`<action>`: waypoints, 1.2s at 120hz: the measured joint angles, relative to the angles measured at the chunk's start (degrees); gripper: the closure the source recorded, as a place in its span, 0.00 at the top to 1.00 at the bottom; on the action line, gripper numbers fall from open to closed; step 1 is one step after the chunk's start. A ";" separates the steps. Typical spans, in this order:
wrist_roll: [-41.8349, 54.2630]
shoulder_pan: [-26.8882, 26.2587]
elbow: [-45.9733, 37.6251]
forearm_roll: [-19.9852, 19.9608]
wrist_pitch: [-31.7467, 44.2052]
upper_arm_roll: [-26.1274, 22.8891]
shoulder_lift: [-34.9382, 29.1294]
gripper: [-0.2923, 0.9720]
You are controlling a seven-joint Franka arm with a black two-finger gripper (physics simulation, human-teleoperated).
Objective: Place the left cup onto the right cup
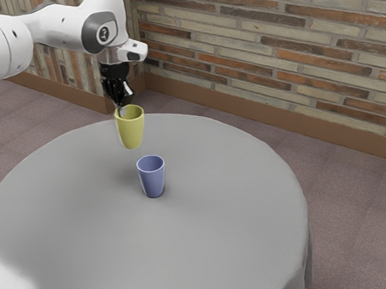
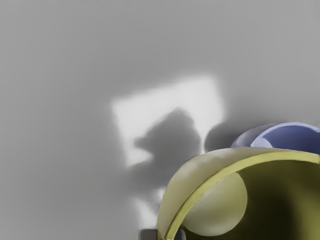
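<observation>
Soft even light, bright patch on table (image 2: 60,75), dark shadow across it, shade beside blue cup (image 2: 290,137)

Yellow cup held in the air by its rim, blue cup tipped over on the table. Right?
No: the exterior view shows the blue cup standing upright on the table. The yellow cup is held in the air by its rim.
</observation>
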 joint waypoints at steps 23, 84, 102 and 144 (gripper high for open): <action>0.00 -0.80 0.00 -0.06 0.03 -0.08 0.03 0.15; -0.04 -2.20 -2.03 -0.02 0.39 -0.55 -1.12 0.15; -0.06 -2.70 -2.23 -0.01 0.53 -0.62 -1.33 0.15; -0.11 -3.50 -3.07 -0.01 0.80 -0.94 -1.26 0.15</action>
